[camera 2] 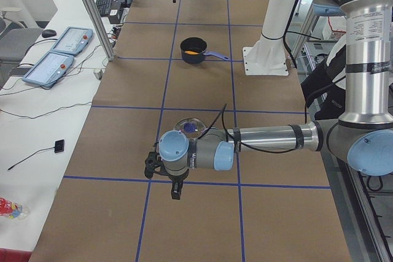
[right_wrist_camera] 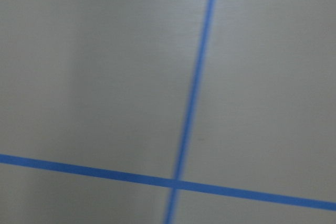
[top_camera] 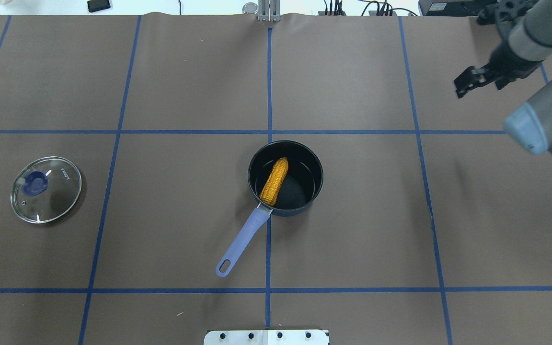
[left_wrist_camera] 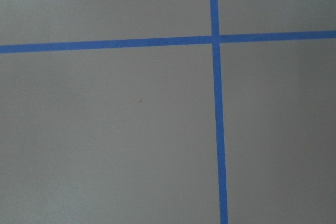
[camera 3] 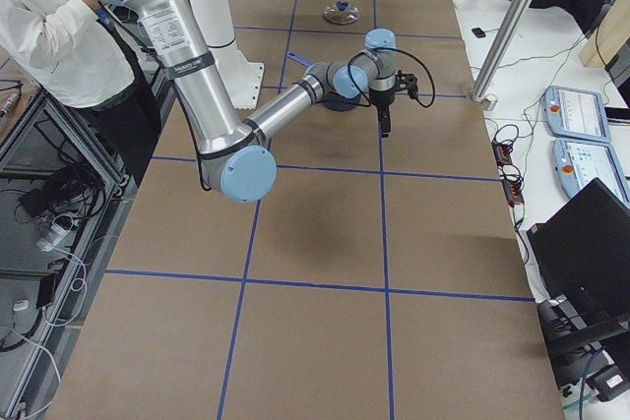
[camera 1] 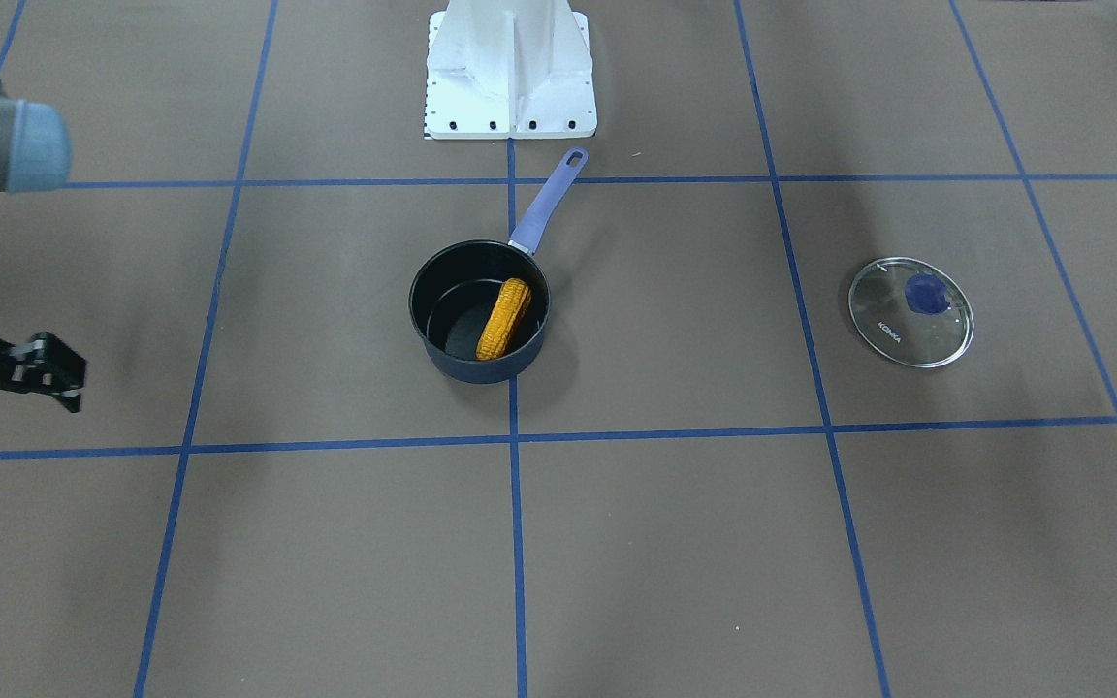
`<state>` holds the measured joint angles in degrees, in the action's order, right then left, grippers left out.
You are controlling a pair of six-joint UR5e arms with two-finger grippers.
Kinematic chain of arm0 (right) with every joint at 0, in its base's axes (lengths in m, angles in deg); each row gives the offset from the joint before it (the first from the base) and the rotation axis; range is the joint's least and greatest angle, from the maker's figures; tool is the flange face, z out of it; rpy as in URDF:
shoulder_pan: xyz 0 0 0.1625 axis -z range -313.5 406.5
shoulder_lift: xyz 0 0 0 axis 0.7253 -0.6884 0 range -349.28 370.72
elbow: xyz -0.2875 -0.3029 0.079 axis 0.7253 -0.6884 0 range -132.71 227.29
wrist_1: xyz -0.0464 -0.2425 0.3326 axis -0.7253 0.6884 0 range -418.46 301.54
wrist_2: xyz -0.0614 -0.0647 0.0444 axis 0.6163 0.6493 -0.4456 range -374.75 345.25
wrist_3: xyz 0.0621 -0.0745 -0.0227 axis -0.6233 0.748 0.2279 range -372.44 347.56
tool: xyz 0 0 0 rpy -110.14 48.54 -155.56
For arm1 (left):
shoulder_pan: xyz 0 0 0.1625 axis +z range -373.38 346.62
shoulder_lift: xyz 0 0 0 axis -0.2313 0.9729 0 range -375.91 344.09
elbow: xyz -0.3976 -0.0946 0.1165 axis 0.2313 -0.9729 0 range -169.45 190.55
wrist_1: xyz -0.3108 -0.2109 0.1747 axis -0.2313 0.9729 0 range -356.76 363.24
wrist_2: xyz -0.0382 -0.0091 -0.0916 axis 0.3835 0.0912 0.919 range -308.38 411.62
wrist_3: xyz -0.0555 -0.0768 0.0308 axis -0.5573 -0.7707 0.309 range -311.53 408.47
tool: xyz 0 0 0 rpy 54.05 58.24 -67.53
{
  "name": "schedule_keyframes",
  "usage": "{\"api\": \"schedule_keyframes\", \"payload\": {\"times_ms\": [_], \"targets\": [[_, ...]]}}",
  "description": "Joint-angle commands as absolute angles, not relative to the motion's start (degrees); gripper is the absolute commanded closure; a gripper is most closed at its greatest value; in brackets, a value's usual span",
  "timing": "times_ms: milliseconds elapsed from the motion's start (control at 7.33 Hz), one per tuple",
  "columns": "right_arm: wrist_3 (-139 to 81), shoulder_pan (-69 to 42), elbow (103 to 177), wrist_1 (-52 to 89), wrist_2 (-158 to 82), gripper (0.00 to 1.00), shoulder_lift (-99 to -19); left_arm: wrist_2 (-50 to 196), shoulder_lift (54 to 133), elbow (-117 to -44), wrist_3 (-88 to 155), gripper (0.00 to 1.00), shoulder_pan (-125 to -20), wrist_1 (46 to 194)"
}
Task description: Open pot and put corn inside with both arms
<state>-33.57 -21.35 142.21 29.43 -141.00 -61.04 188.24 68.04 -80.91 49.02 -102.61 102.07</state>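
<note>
The pot [top_camera: 304,207] stands open at the table's middle, its lavender handle [top_camera: 242,239] pointing toward the robot's base. The corn [top_camera: 274,181] lies inside it, leaning on the wall; both also show in the front view, the pot [camera 1: 466,368] and the corn [camera 1: 504,318]. My right gripper [top_camera: 459,87] hovers far off at the table's far right, open and empty; it also shows in the front view [camera 1: 79,383]. My left gripper [camera 2: 176,194] shows only in the exterior left view, beyond the lid; it is empty, and I cannot tell whether it is open or closed.
The round glass lid [top_camera: 46,189] with its purple knob lies flat on the table's left side, well apart from the pot. The white base stand [camera 1: 510,73] sits at the robot's edge. Blue tape lines grid the brown table.
</note>
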Motion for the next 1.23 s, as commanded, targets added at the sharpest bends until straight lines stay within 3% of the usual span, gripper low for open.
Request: {"api": "schedule_keyframes", "payload": {"times_ms": [0,545,1091], "targets": [[-18.3,-32.6,139.8,29.2,-148.6,0.00,-68.3,188.2,66.7,-84.4,49.1,0.02,-102.7,101.9],[-10.2,-40.8,141.2,28.3,-148.3,0.00,-82.7,188.2,64.7,-86.4,49.2,0.02,-102.5,102.0],[-10.3,-41.6,140.0,25.7,-145.6,0.00,-84.7,188.1,64.7,-86.4,49.2,0.02,-102.5,102.1]]}}
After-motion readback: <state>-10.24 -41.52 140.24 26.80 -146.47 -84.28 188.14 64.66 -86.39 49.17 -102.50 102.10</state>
